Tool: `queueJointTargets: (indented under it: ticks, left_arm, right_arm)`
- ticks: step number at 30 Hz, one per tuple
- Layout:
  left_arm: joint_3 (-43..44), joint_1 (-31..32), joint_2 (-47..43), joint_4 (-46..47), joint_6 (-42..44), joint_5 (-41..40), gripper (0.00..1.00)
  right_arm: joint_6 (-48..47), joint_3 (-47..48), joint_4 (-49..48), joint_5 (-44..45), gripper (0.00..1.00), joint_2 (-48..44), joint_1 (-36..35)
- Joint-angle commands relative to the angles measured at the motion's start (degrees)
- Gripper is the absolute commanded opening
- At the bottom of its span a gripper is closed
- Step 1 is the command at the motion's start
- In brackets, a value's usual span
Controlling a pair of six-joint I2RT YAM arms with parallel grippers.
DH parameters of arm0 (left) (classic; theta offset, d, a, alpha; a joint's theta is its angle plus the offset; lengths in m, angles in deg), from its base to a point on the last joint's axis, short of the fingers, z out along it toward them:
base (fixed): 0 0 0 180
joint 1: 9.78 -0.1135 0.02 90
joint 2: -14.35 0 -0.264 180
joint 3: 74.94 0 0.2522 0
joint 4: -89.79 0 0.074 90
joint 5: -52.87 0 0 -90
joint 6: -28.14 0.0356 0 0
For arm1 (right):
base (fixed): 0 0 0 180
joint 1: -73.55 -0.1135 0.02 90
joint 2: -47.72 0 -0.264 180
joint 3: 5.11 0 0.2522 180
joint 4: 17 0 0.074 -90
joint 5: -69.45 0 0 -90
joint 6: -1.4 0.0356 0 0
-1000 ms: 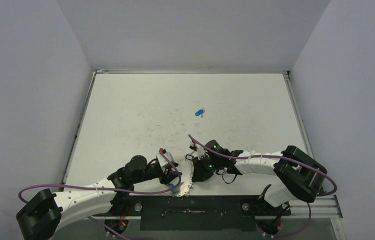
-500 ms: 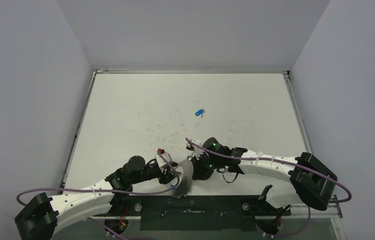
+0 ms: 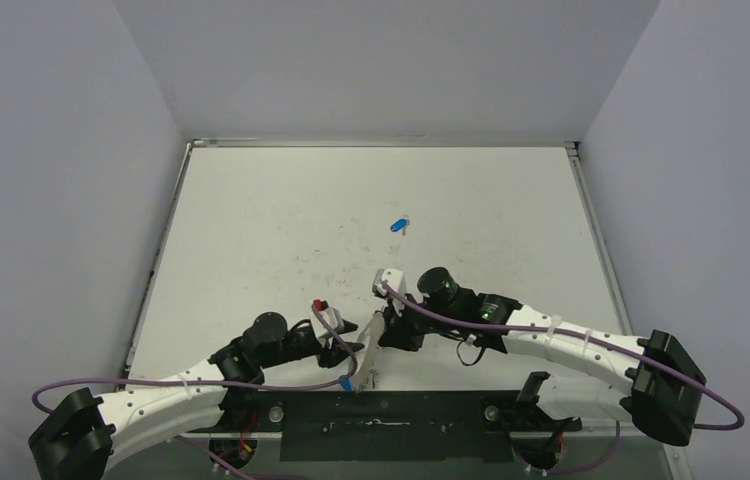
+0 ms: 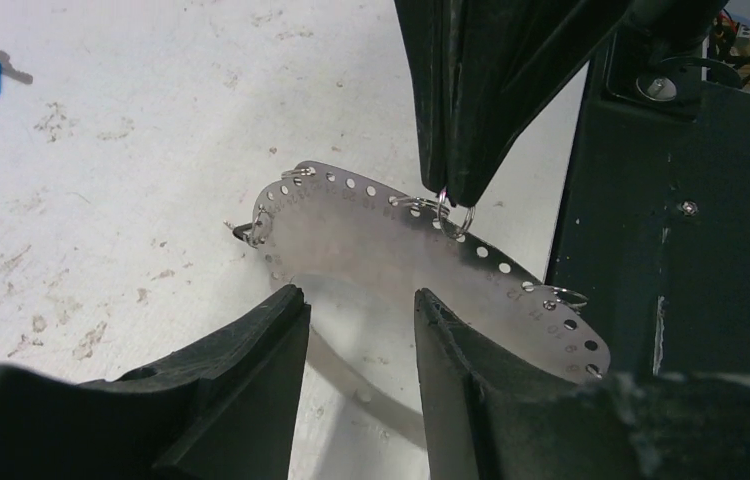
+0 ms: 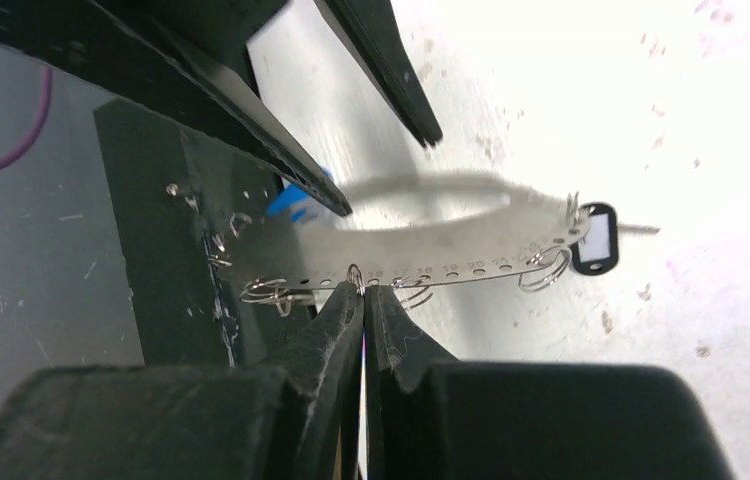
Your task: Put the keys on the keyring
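Note:
The keyring [image 4: 391,245] is a thin silver oval band with numbered holes and small wire loops. It stands tilted above the table's near edge. My right gripper [image 5: 363,288] is shut on one small loop at the keyring's [image 5: 431,250] edge. A black-capped key [image 5: 594,240] hangs from the keyring's far end. My left gripper [image 4: 356,298] is open just short of the keyring, with only table between its fingers. A blue key [image 3: 398,225] lies alone on the table farther out, and another blue key [image 5: 301,200] shows behind the left fingers.
The black mounting rail [image 4: 671,230] runs along the near table edge right beside the keyring [image 3: 375,350]. Purple cables [image 3: 421,310] loop over both arms. White walls close in the table [image 3: 281,220] on three sides.
My right gripper has lifted the keyring higher by a loop. The left gripper has stayed open beside it.

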Motion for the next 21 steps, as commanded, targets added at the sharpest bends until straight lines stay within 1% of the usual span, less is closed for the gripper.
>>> queueJointTargets:
  ticks: [1, 3, 5, 12, 17, 21]
  left_arm:
    - [-1.13, 0.33, -0.65, 8.65, 2.24, 3.31, 0.42]
    - [-1.93, 0.27, -0.67, 11.42, 2.25, 4.16, 0.42]
    - [-2.44, 0.27, -0.85, 13.18, 2.29, 4.6, 0.43]
    - [-3.4, 0.27, -1.26, 18.22, 1.88, 7.44, 0.42]
    - [-4.72, 0.31, -2.41, 21.19, 0.96, 9.96, 0.38]
    - [-4.69, 0.27, -2.99, 21.28, 1.0, 11.03, 0.27]
  right_arm:
    - [-1.16, -1.98, -11.61, -2.78, 0.0, -5.75, -0.52]
    - [-1.03, -2.88, -15.12, -3.45, 0.0, -6.66, -0.46]
    - [-0.86, -3.29, -16.66, -4.16, 0.0, -6.82, -0.44]
    - [-0.08, -3.16, -18.34, -5.53, 0.0, -5.72, -0.44]
    - [-0.04, -3.51, -18.97, -4.72, 0.0, -5.7, -0.45]
    - [0.14, -3.58, -19.72, -5.3, 0.0, -5.44, -0.45]
